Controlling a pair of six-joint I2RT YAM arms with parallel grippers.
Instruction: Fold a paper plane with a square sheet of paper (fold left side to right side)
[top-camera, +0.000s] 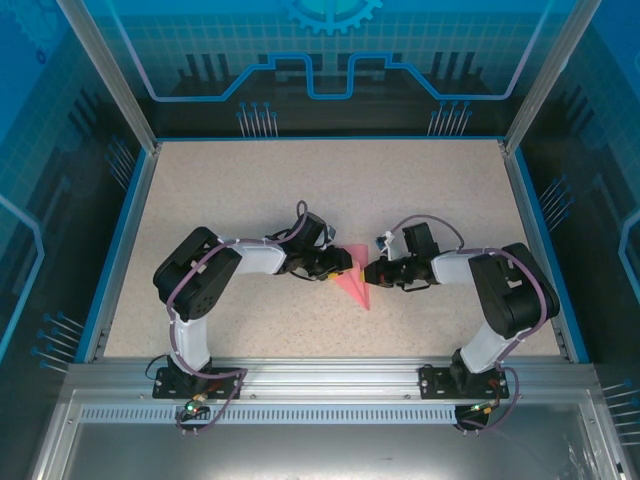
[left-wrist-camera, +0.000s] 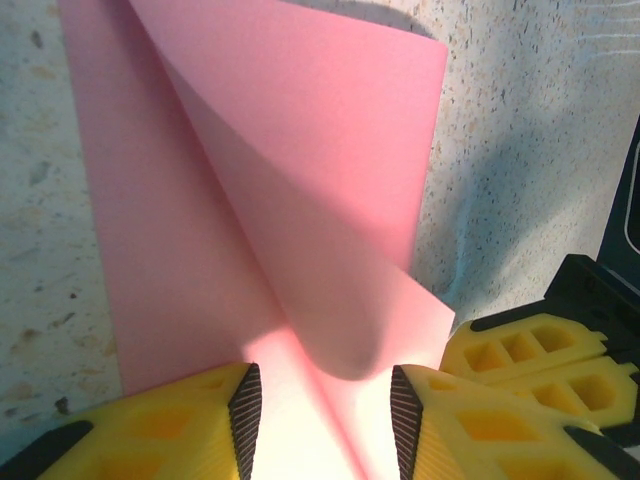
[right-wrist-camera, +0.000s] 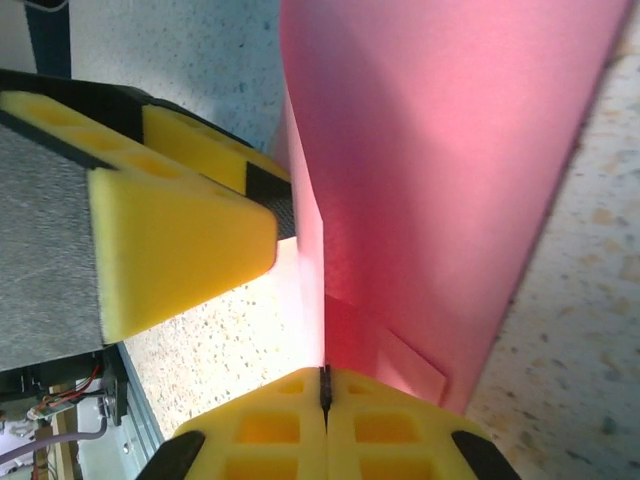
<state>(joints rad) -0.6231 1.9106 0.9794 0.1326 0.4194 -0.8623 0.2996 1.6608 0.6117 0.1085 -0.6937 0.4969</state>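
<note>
The pink paper (top-camera: 352, 284) is lying near the middle of the counter (top-camera: 200, 200), a little toward the near edge. It is already narrowing to a wedge. One layer is lying flat on the counter while another is rising in a soft curve above it.

The right fingers (right-wrist-camera: 324, 390) are pressing fully together, pinching the edge of that raised layer in their seam. The left fingers (top-camera: 343, 266) are standing partly open and hovering over the paper's left part, with paper showing between them, so they are not clamping anything.

The side-to-side fold looks to be in hand, with the flap lifted but not yet creased. The next move is calling for the pinched edge to be carried across to meet the opposite edge squarely. The lower layer needs holding steady, and then the curve needs flattening into a sharp crease.
</note>
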